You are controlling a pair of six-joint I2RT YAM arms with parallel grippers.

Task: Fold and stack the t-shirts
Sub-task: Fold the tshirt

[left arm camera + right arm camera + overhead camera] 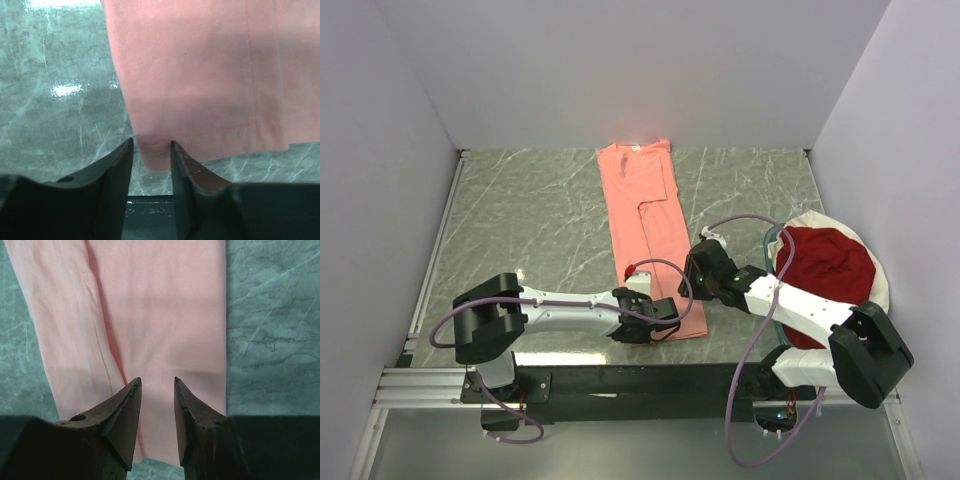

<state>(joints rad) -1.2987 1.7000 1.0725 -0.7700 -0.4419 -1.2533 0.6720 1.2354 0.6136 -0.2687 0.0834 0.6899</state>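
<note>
Left wrist showed the left gripper half-open and empty, astride the near hem corner of the salmon-pink t-shirt lying on the table; the right gripper likewise, but over the shirt's body. Both should pinch the hem evenly.

Marbled grey-green table, plain pale walls, perhaps lit overhead.

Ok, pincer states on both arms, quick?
Left pincer: open, straddling a corner of the salmon-pink t-shirt, nothing gripped.
Right pincer: open over the same shirt, holding nothing.

Tabletop open left of pink t-shirt; basket seemingly crowds right.
</note>
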